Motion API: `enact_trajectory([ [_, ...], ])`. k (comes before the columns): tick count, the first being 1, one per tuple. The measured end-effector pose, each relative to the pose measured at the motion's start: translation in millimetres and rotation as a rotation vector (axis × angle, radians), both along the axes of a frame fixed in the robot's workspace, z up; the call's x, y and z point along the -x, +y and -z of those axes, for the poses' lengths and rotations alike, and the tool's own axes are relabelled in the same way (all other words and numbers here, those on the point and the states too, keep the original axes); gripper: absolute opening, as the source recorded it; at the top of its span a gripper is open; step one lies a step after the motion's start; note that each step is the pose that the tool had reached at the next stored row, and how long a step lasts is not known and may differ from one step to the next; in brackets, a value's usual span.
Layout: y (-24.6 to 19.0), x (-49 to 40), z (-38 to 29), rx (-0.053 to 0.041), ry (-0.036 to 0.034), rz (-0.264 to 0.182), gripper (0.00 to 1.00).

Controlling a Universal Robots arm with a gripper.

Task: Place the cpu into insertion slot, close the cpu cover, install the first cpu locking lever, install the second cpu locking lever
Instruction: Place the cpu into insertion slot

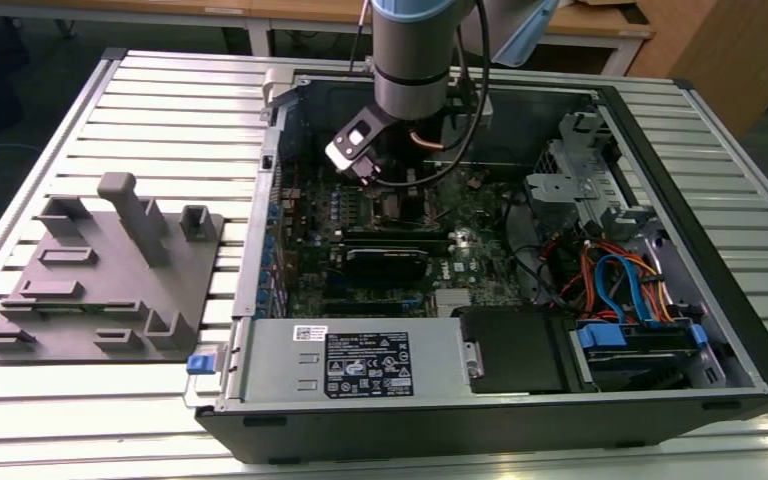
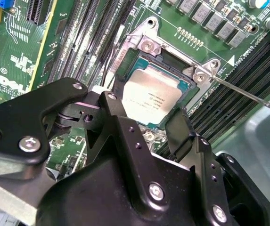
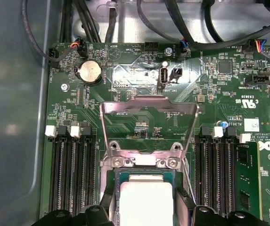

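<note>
- Holding the cpu (image 2: 151, 94) by two opposite edges, with the gripper (image 2: 145, 108) closed to the chip's own width and nothing else in its grasp.
- Sits in or just on the insertion slot (image 2: 170, 61), pale metal top upward, between the two banks of memory slots (image 3: 73, 174) and well in from the edges of the motherboard (image 3: 219, 94).
- Looks to be the first of the four steps, near its end, with the cpu cover (image 3: 149, 101) standing open from one side of the slot and one locking lever (image 2: 248, 94) lying loose, angled away from a corner of the slot.
- Calls, by this reading, for a flat, square seat inside the slot's rim, with no sideways drag, before any loosening of the grip.
- Cannot tell whether fully seated: covered along one edge by the gripper's body in the second wrist view, and cut off at the picture's border in the first wrist view.
- Hard to make out the other lever among the slot's metalwork.
- Reaches down with the arm (image 1: 418, 60) into the computer case (image 1: 704, 300) in the exterior view, masking the slot there.
</note>
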State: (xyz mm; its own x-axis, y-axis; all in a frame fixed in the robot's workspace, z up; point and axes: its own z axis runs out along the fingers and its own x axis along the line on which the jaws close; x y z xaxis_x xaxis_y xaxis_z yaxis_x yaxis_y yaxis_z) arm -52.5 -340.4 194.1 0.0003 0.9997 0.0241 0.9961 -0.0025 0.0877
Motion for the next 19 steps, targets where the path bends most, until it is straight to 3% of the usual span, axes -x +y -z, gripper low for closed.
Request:
enact_trajectory([
  [15, 3.6, 0.4, -2.2, 0.0001, 0.0007, 0.003, 0.62],
  [19, 3.6, 0.4, -2.2, 0.0084, 0.0007, 0.003, 0.62],
])
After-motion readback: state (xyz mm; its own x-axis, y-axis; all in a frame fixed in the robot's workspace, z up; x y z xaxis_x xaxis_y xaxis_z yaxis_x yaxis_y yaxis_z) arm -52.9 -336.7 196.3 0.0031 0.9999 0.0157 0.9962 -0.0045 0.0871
